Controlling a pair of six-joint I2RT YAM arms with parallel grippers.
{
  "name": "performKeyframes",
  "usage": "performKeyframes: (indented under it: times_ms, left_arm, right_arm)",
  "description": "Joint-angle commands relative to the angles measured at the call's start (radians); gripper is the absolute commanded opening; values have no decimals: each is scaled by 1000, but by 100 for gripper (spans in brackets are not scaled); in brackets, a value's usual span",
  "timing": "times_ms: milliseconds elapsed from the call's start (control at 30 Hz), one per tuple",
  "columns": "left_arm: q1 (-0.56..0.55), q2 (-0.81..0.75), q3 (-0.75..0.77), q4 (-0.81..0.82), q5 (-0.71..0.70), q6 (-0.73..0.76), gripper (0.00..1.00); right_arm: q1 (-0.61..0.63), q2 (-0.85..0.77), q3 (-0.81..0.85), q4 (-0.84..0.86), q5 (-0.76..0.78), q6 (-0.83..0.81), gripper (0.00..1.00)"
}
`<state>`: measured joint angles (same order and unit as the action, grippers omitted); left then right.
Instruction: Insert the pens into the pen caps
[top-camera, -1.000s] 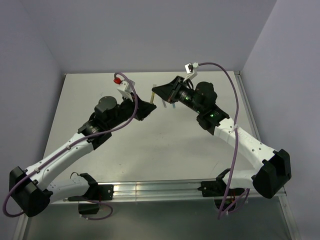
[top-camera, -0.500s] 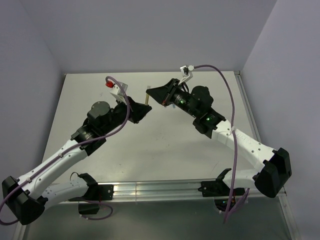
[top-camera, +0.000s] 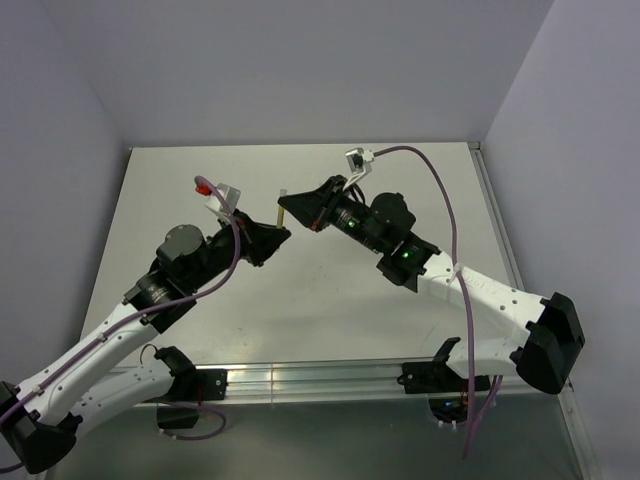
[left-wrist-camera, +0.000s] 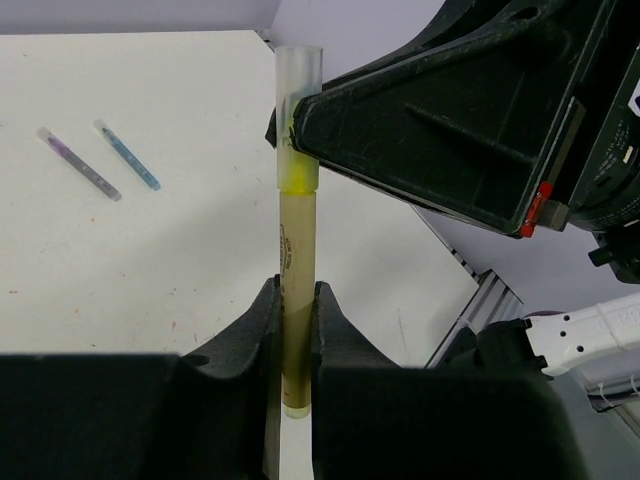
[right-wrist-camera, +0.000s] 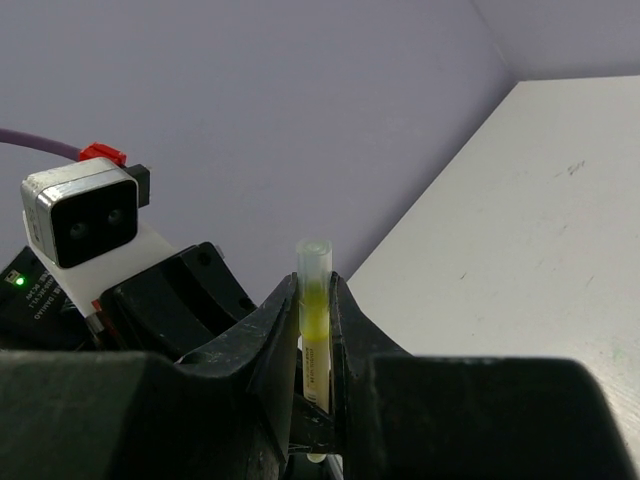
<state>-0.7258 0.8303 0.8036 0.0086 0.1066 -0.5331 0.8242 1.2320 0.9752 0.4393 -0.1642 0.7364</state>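
Over the last second both arms have swung leftward together above the tabletop (left-wrist-camera: 150, 260), with neither grip changed. The left end effector (left-wrist-camera: 292, 330) is clamped on the yellow pen (left-wrist-camera: 293, 260). The right end effector (right-wrist-camera: 315, 300) pinches the pale pen cap (left-wrist-camera: 298, 75), which already covers the pen's yellow tip, so this insertion looks nearly or fully done. Three pens show: the yellow one held, and a blue pen (left-wrist-camera: 128, 156) and a grey-purple pen (left-wrist-camera: 80, 165) lying side by side. Only one cap is clear.
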Motion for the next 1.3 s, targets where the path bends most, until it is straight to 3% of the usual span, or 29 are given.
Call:
performKeyframes:
  times_ms: [0,533,1267]
  left_arm:
    - [12,-14,11,134,-102,25,0]
    - [12,-28,29,136,-163,58,0]
    - [12,16,115,119,-214,116,0]
  right_arm:
    - [98,-22,-41,-31,-129,-20,0]
    - [173,-22,-98,-21,-106,-34,0]
    - [184,-25,-145,32,-239,73,0]
